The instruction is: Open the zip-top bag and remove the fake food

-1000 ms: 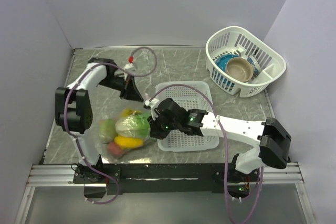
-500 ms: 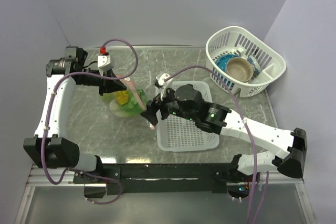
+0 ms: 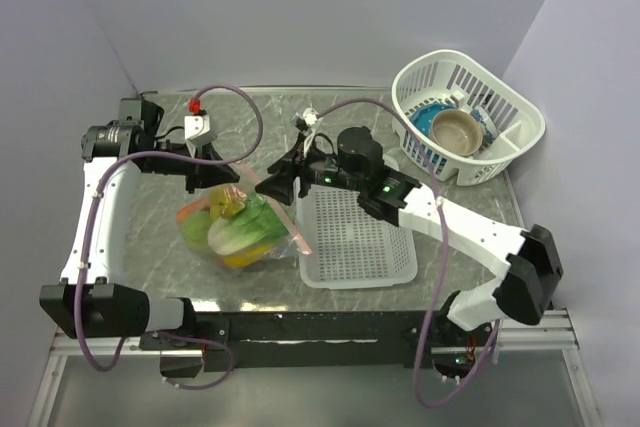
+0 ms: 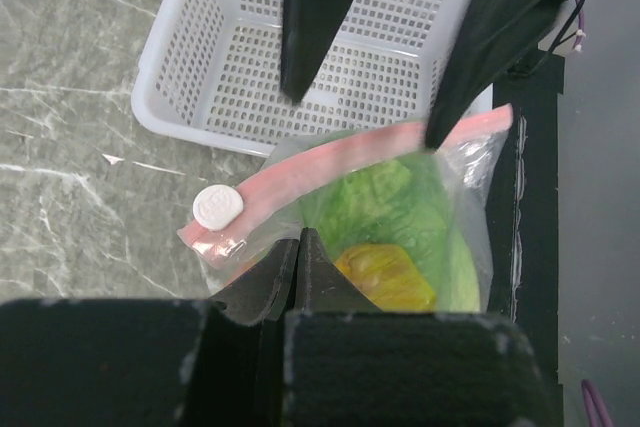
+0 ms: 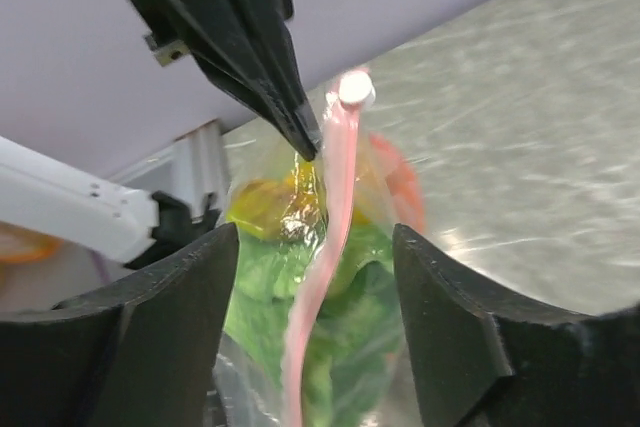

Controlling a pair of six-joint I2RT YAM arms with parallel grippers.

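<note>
Right gripper [image 3: 264,187] now higher, jaws apart astride pink zip strip [image 5: 325,247] | left gripper [image 3: 230,175] clamped on zip-top bag [image 3: 225,239] top edge | bag hangs left of tray [image 3: 365,247], fake food [image 3: 252,231] inside

Left arm [image 3: 92,212], right arm [image 3: 470,237]: white links, black joint housings. Purple cable [image 3: 245,107] loops along each. Left gripper [image 3: 226,175], right gripper [image 3: 268,185] black, tapered fingers [image 4: 310,17]. Red-white connector [image 3: 197,107] at left wrist. Green lights [image 3: 383,185] on right forearm.
</note>
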